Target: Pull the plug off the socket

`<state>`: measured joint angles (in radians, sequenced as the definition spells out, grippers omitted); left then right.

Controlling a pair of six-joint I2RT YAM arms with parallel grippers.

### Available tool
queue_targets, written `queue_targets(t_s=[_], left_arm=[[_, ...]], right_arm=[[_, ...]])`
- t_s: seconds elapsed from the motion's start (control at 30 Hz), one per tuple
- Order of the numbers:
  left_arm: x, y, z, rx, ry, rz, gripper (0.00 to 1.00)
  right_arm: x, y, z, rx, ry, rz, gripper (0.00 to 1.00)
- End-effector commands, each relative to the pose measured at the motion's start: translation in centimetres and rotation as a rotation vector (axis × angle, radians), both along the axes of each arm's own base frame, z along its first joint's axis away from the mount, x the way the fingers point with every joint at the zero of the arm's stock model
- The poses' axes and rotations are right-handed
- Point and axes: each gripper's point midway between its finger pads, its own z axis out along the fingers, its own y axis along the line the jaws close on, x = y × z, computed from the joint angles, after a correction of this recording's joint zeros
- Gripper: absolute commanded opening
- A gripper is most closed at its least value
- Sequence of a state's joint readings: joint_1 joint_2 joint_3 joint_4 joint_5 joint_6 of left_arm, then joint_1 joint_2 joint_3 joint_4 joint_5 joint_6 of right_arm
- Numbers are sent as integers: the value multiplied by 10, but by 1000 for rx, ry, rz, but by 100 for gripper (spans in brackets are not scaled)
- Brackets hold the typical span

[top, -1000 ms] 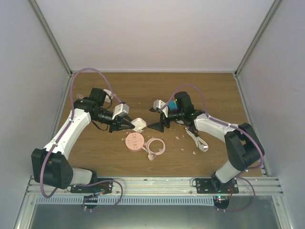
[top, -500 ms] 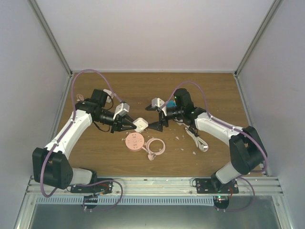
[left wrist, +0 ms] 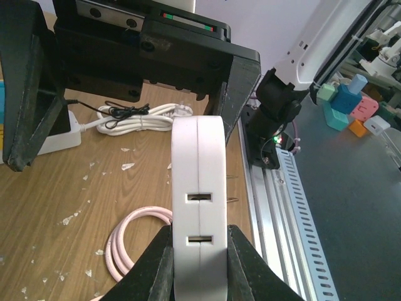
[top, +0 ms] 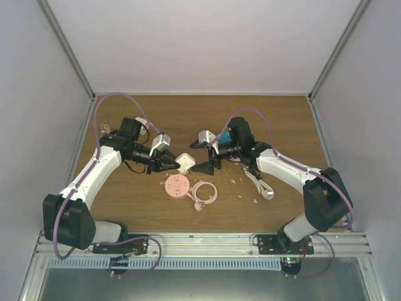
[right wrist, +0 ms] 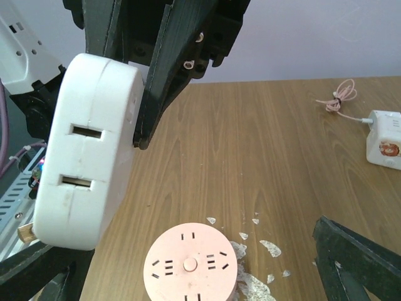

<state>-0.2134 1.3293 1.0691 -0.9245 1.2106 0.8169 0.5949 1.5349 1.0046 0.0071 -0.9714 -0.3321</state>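
plug aloft, clenched in left gripper | right gripper spread wide, just right of plug | socket flat on table below, apart from plug

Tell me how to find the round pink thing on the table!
Look at the brown wooden table, near its middle. Close by the white block held in the air lies the pink socket, beside a coiled pink cable. It is the only round flat disc, with little slots on top.

No legible text, reddish sticker on white adapter too blurred to read
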Motion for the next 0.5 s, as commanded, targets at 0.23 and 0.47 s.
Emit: queue_targets(t_s=[0.23, 0.47], left_arm=[[6, -3, -2, -9, -12, 2, 0], [0, -7, -7, -4, -7, -25, 0]], right_arm=[[2, 6, 18, 41, 20, -25, 94], [11, 8, 17, 39, 28, -60, 91]])
